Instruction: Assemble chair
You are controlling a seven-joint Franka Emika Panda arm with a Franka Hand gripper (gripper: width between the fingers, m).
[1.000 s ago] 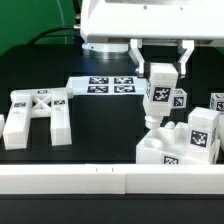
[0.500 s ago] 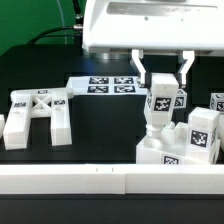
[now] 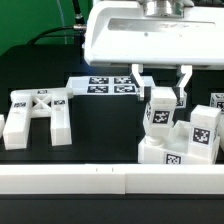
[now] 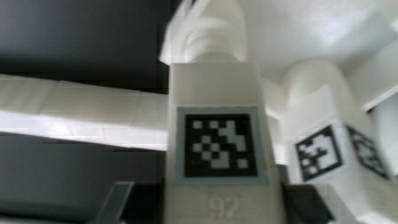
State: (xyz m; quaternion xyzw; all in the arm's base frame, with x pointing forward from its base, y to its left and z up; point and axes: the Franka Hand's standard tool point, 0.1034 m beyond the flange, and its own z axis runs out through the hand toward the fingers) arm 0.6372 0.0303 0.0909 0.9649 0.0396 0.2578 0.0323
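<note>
as the gripper [image 3: 161, 92], clamped on a tagged white leg [image 3: 159, 112], sinks lower than a second ago, the leg's foot reaches the seat block [image 3: 160, 152] at the exterior view's right; insertion looks under way.

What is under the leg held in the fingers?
Under the leg sits the white, tagged seat block. The leg's lower end reaches the block's top. At the joint, the leg's round peg can be seen sinking into the block's hole.
</note>
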